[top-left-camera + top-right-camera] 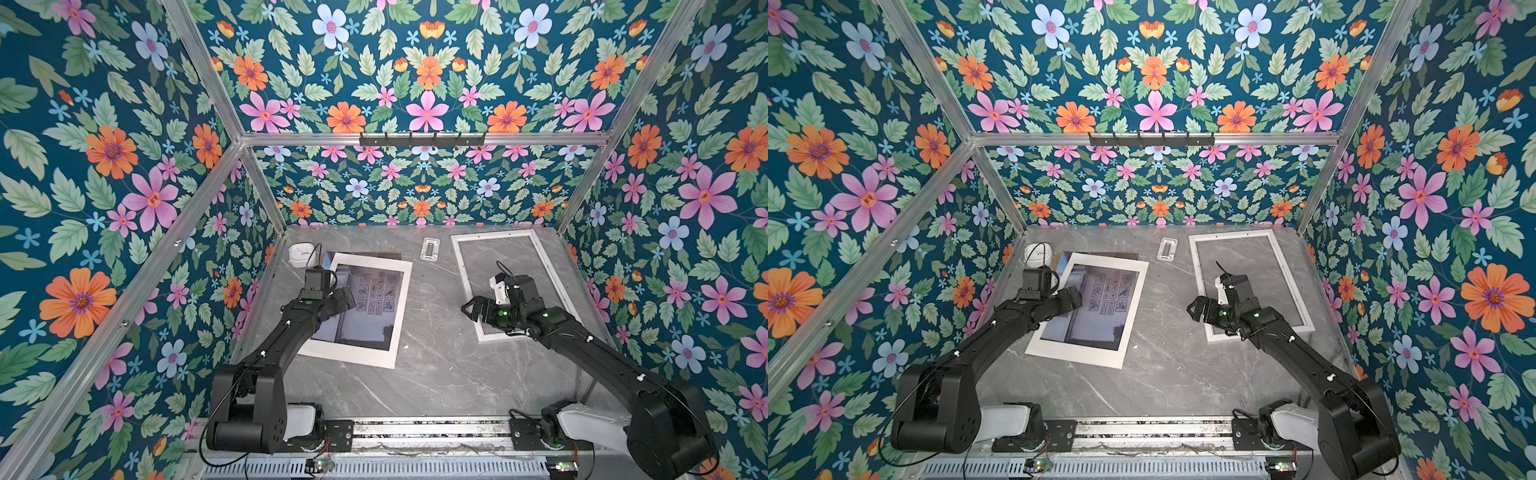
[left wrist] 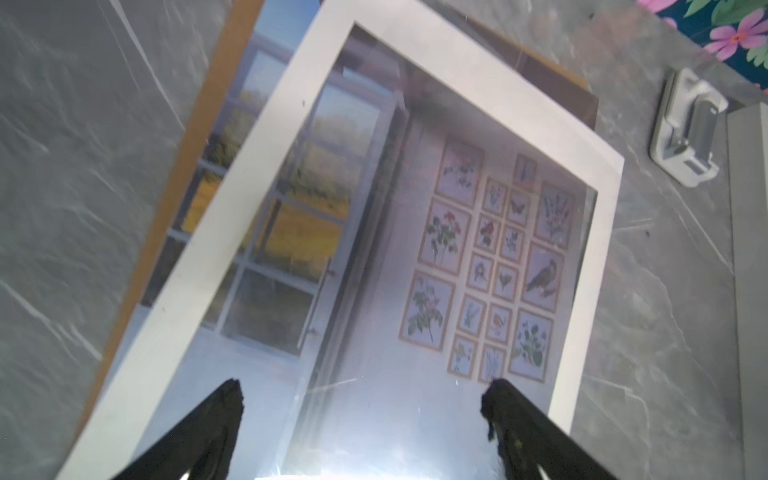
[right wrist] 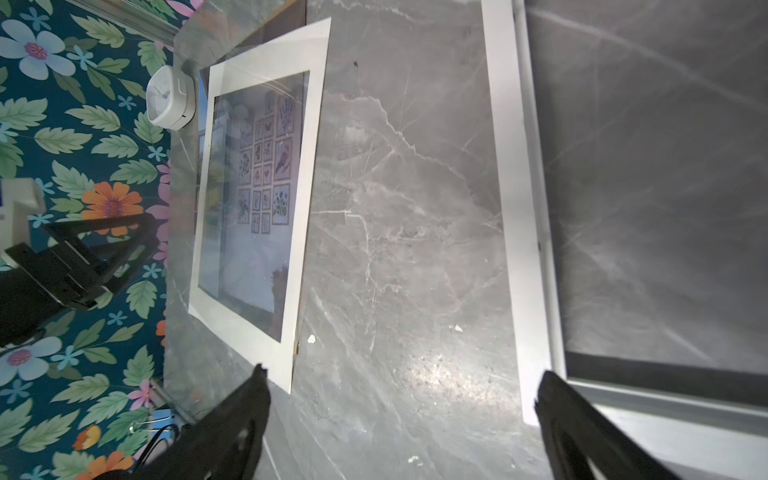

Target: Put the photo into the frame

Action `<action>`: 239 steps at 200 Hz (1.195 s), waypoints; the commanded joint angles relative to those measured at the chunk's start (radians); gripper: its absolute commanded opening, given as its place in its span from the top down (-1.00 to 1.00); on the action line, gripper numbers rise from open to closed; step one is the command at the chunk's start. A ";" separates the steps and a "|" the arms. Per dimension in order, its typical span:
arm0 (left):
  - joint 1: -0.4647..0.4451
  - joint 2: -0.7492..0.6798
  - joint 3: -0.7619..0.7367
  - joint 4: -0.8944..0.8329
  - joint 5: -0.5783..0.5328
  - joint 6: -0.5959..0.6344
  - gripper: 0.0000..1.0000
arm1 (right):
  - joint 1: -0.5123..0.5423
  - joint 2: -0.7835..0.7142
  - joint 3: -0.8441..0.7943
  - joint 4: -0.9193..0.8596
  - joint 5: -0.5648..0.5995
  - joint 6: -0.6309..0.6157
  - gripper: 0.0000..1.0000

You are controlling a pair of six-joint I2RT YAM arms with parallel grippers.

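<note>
white mat (image 2: 249, 208) overlies photo (image 2: 395, 270) | clock (image 1: 300, 254) nearby | left gripper (image 2: 360, 392), right gripper (image 3: 401, 388) spread, empty | backing board (image 2: 194, 137) mostly hidden

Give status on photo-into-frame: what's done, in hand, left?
Done: nothing visible yet; the frame lies empty, bare table showing through it. In hand: nothing held; the left gripper hangs open over the photo, which sits under the white mat, and the right gripper is open near the frame's edge. Left: grasp the photo, carry it across and seat it in the frame.
</note>
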 commanded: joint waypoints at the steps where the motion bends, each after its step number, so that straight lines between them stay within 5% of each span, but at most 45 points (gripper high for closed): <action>1: -0.014 -0.029 -0.031 -0.049 0.093 -0.053 -0.91 | 0.014 0.013 -0.026 0.113 -0.127 0.084 -0.98; 39: -0.049 -0.026 -0.092 -0.052 0.120 -0.068 -0.90 | 0.069 0.080 -0.027 0.211 -0.205 0.135 -0.91; 113: -0.108 -0.016 -0.179 0.010 0.146 -0.162 -0.90 | 0.309 0.376 0.092 0.343 -0.131 0.208 -0.89; 239: -0.248 0.004 -0.224 0.065 0.171 -0.294 -0.88 | 0.316 0.622 0.090 0.653 -0.190 0.390 -0.80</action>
